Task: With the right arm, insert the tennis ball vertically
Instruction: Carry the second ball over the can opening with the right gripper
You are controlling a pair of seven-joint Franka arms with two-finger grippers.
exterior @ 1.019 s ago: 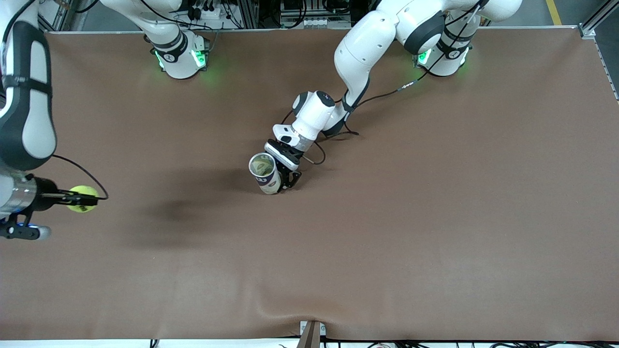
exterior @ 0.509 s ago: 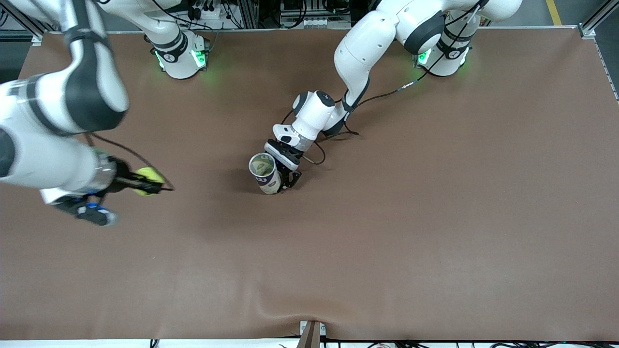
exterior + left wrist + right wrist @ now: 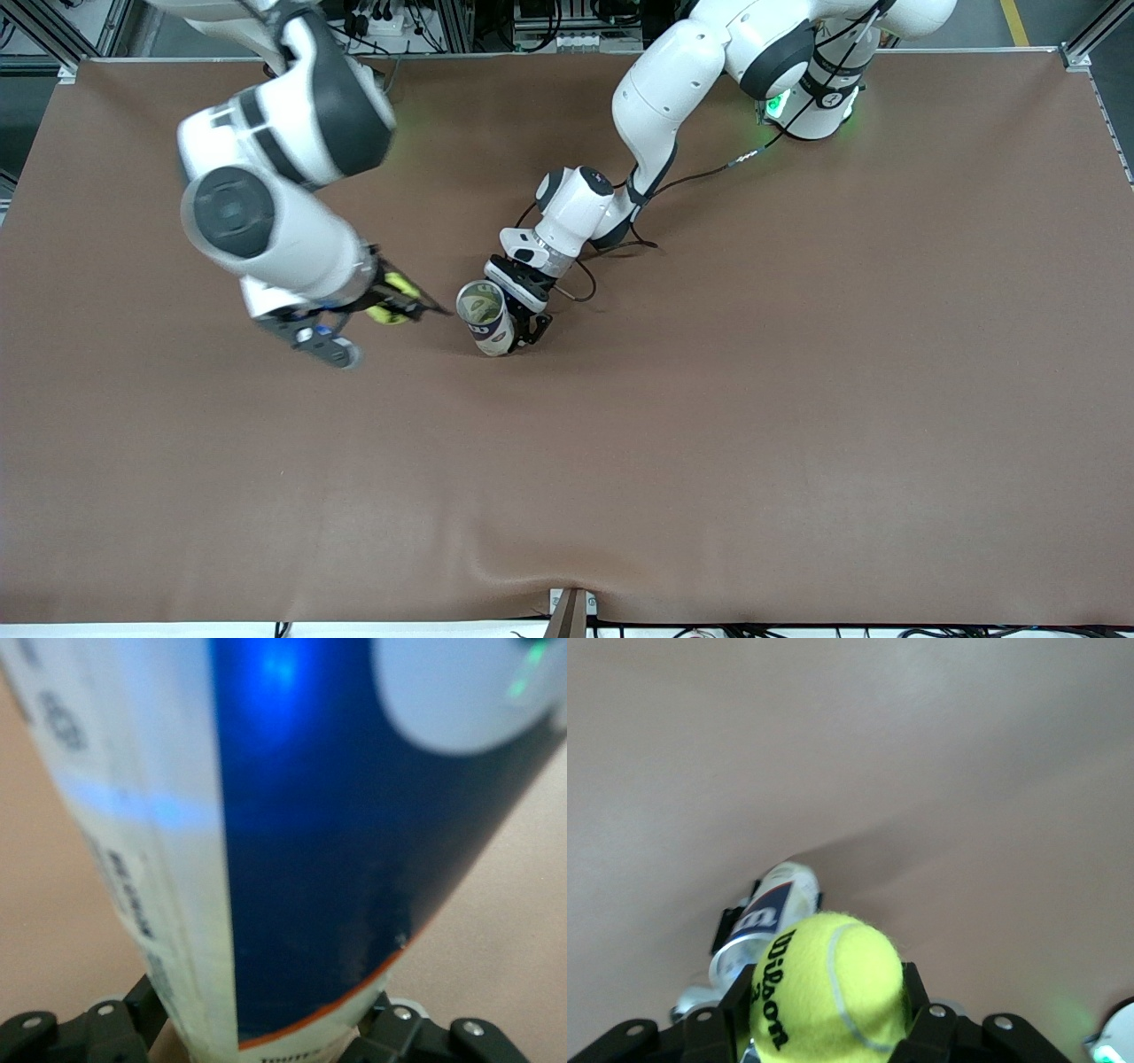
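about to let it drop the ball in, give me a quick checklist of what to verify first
1. Tennis ball gripped by the right gripper: ok, fingers on both sides of it.
2. Can held by the left gripper: ok, clamped low on its body.
3. Can upright with mouth open: ok, the open rim faces up in the front view.
4. Ball over the can mouth: not ok, it sits beside the can, toward the right arm's end of the table.
5. Room left inside the can: cannot tell.
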